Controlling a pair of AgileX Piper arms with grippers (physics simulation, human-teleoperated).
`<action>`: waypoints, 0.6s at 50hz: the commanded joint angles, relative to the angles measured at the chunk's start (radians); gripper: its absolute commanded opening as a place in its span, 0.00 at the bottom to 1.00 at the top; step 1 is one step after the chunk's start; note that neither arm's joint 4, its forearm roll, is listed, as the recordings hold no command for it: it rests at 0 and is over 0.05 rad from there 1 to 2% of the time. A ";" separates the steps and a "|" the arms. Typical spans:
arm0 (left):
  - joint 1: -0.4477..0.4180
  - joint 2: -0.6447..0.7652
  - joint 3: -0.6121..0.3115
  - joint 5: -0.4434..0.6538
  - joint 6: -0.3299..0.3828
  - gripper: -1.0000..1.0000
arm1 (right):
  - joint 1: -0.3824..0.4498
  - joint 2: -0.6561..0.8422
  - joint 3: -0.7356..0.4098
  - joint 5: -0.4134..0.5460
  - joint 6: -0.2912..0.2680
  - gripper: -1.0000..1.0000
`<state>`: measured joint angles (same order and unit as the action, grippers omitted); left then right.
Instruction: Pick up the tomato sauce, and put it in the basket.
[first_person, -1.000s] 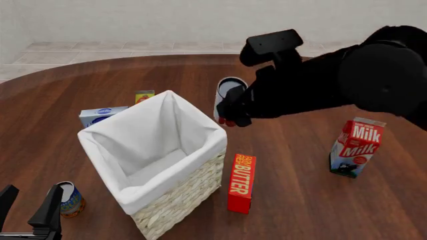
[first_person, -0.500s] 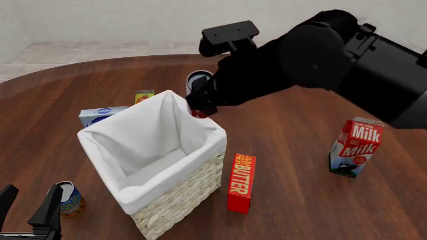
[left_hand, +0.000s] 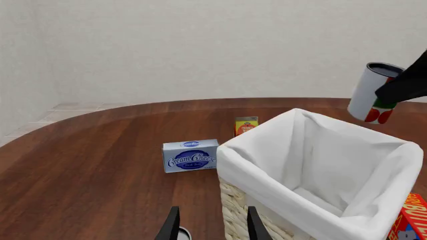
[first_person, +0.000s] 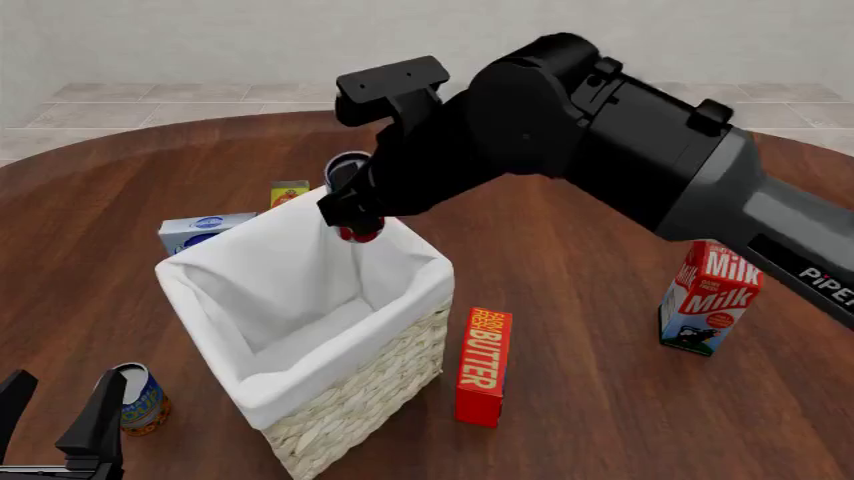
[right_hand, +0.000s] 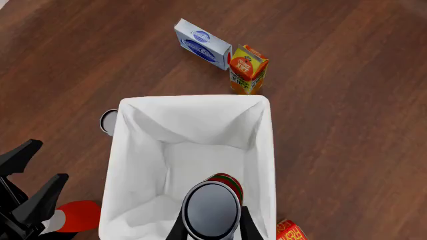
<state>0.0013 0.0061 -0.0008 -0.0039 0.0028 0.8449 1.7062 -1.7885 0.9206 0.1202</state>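
Above the far corner of the basket (first_person: 320, 300), just inside its rim: tomato sauce (first_person: 350, 190), small can, red label with green band and white patch, silver top, held nearly upright, slightly tilted, clear of the cloth liner. Clamped at the side wall by the right gripper (first_person: 350, 212); jaws closed on the can's body, seen in the right wrist view flanking the silver top (right_hand: 211, 210).

Handling, by judgement: rigid metal wall, unlikely to crush; moderately heavy for its size; smooth label likely slippery, so side grip at mid-height across the round body preferable to hold by the rim. Drop onto cloth liner low risk; can may roll or tip on landing.

Basket: pale wicker, white liner folded over rim, open and empty of goods so far as visible.

Left gripper (first_person: 60, 425): low at the near edge of the table (first_person: 601, 400), jaws parted, holding nothing, well apart from the basket.

Around: butter box (first_person: 483, 365) lying flat beside basket; milk carton (first_person: 711, 296); cream cheese box (first_person: 200, 230); small juice carton (first_person: 288, 192); second can (first_person: 140, 398) near left gripper.
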 joint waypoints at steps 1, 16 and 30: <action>0.000 0.000 0.000 0.000 0.000 1.00 | 0.020 0.043 -0.026 -0.012 0.021 0.00; 0.000 0.000 0.000 0.000 0.000 1.00 | 0.032 0.087 -0.057 -0.010 0.022 0.00; 0.000 0.000 0.000 0.000 0.000 1.00 | 0.045 0.135 -0.081 -0.018 0.033 0.00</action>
<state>0.0013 0.0061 -0.0009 -0.0039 0.0028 0.8822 1.8144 -1.8537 0.9091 0.1296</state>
